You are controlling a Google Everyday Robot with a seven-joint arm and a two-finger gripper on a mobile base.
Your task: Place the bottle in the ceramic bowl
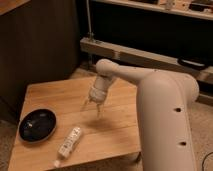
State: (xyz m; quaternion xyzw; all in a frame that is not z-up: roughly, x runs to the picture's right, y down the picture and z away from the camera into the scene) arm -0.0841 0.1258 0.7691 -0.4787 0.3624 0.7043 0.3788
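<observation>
A wooden table (115,135) is shown at centre frame, with the ceramic bowl (37,124) set near its left edge. The bottle (69,144) is laid flat just right of the bowl, its long axis running from lower left to upper right. The gripper (94,107) is held over the table, up and right of the bottle, its fingers spread and empty.

I see wood, gloss and plastic.
Matt wooden table (115,132); on it a glossy dark ceramic bowl (37,125) and whitish plastic bottle (69,142); my smooth, cream-shelled gripper (93,107) hangs above the table.
</observation>
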